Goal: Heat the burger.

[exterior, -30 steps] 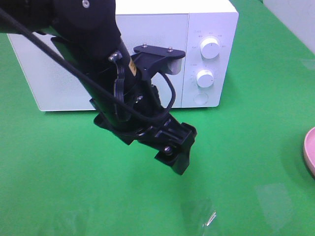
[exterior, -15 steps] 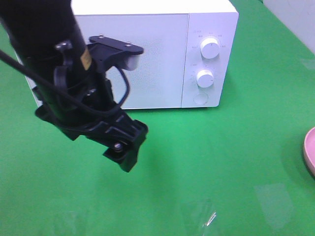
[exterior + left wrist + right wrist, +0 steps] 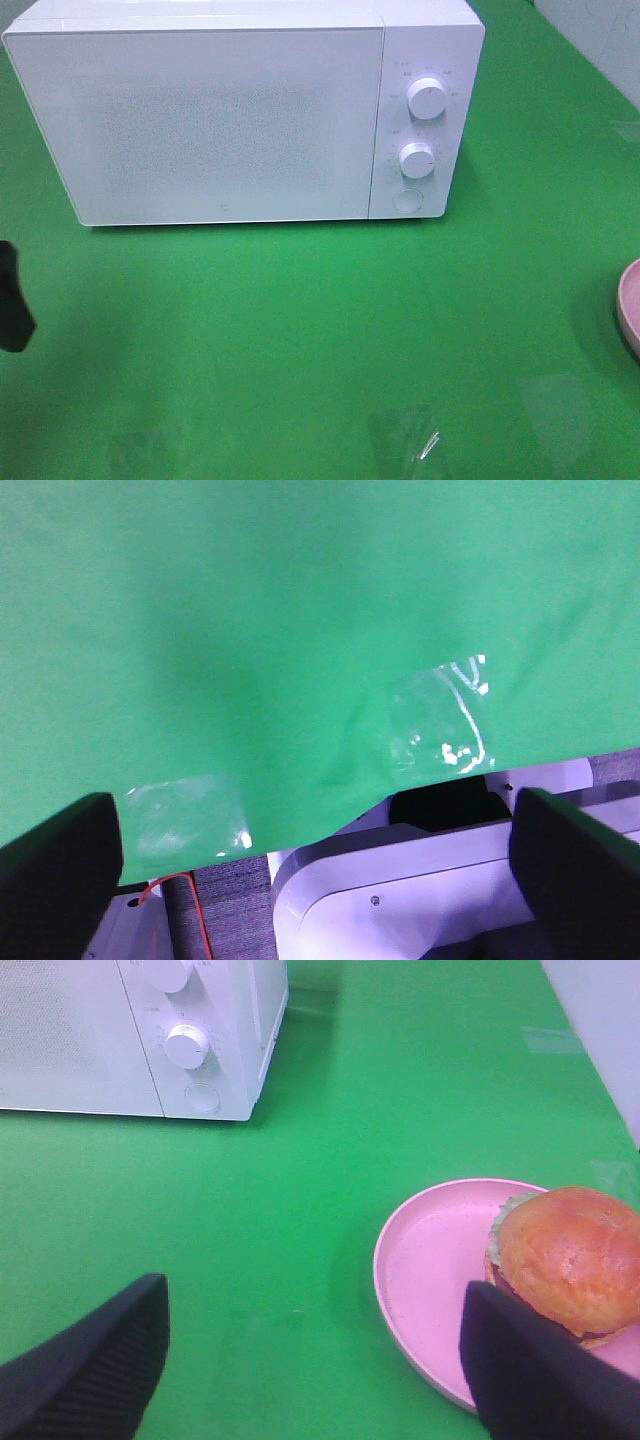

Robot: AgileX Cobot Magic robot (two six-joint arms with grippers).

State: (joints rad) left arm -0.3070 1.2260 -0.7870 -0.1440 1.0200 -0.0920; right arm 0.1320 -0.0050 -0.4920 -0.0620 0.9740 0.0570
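Green cloth table [image 3: 330, 330] | glossy golden-brown round burger [image 3: 570, 1260] sitting lower right on pink round plate [image 3: 430, 1280] | likely soft, squashable, so gripping the bun's sides gently | left gripper [image 3: 320, 865] and right gripper [image 3: 315, 1360] both standing apart, empty.

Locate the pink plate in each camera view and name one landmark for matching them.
Exterior high: only an edge of the plate shows, cut off at the right border.
Left wrist: not in it.
Right wrist: the plate sits at the lower right, with the burger on it.
Shared landmark: the white microwave, in the exterior and right wrist views.

Bright, even light; tape glare.
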